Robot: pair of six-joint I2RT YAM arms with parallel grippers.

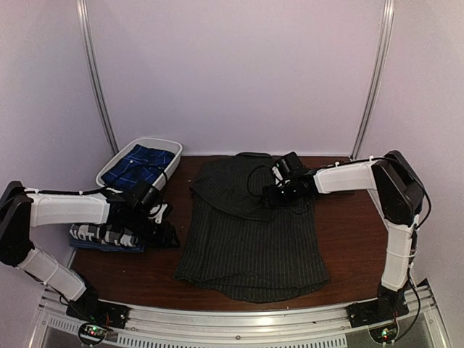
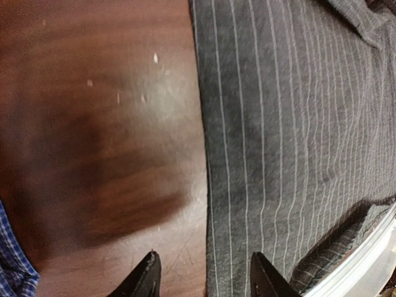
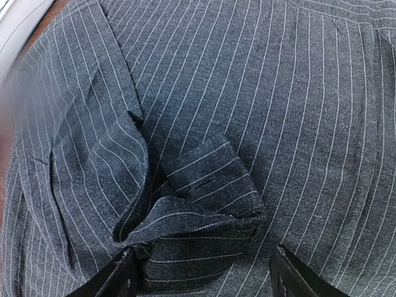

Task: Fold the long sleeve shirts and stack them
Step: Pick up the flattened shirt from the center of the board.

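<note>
The dark charcoal pinstriped shirt (image 1: 250, 239) lies partly folded in the middle of the table, and its left edge fills the right of the left wrist view (image 2: 291, 136). My right gripper (image 1: 275, 191) is open over its upper part. In the right wrist view a bunched sleeve cuff (image 3: 198, 229) lies between the wide-apart fingers of that gripper (image 3: 207, 281), not pinched. My left gripper (image 1: 162, 222) is open and empty, low over bare wood beside the shirt's left edge; it also shows in the left wrist view (image 2: 207, 279). A folded black-and-white checked shirt (image 1: 107, 235) lies at the left on blue cloth.
A white bin (image 1: 171, 148) at the back left holds blue checked cloth (image 1: 138, 164). Blue checked cloth also shows at the left wrist view's corner (image 2: 12, 269). A metal rail (image 1: 239, 315) runs along the near edge. Pale walls enclose the brown table (image 1: 348, 232).
</note>
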